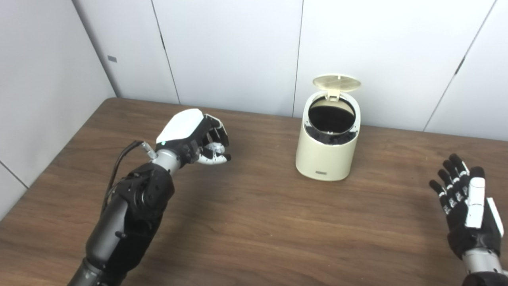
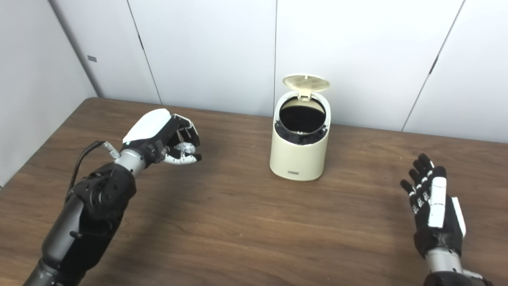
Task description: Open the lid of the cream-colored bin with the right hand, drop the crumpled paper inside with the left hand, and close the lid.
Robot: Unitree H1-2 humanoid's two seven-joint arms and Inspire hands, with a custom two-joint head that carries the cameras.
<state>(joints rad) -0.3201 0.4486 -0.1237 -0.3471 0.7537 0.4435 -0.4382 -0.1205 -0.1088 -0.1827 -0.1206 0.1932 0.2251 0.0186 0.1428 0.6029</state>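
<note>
While lid (image 1: pixel 337 82) stands up, my left hand (image 1: pixel 198 137) curls on crumpled paper (image 1: pixel 214 149), well left of bin (image 1: pixel 328 145); right hand (image 1: pixel 466 206) spread. Risk: early release misses.

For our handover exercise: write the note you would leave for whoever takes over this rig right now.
Left hand: raised left of the bin, fingers curled; it holds the paper.
Right hand: open, empty, well right of the bin.
Cream bin: upright on the table, lid up.
Done: lid opened.
Left: confirm the paper went in, then close the lid.
</note>
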